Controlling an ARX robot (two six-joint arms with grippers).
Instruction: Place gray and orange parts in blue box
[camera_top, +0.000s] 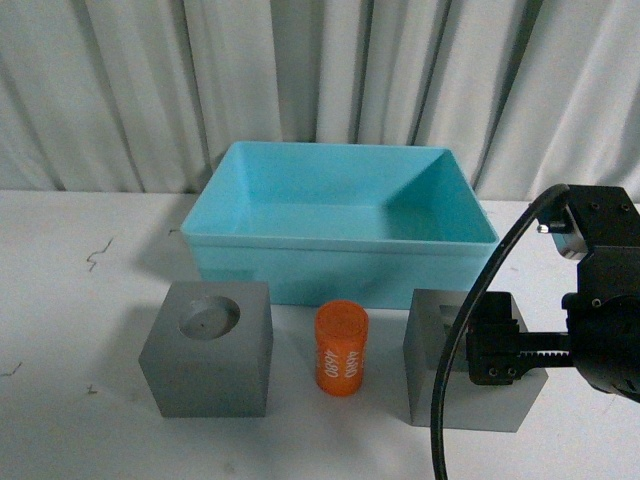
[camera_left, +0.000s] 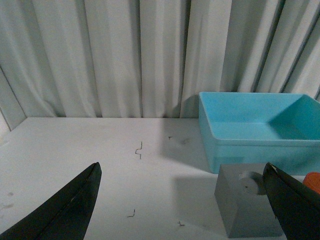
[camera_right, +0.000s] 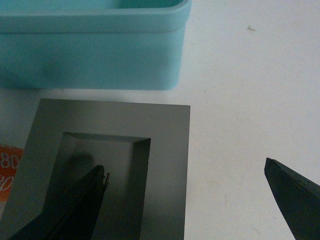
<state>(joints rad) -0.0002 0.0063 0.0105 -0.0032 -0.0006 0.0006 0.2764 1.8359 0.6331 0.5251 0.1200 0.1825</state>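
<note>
Now the right fingers (camera_right: 295, 192) gape wide, empty, one tip over the recess of the square-hole cube (camera_right: 170, 165), the other past its side. Pinching that one wall could tip it onto the orange cylinder (camera_top: 341, 350) nearby, short of the blue box (camera_top: 340, 265). The left fingers (camera_left: 65, 210) also hang wide, empty.

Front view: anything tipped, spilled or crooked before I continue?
Nothing stands out. The round-hole cube, orange cylinder and square-hole cube sit upright in a row before the apparently empty blue box; only small scuffs mark the table.
</note>
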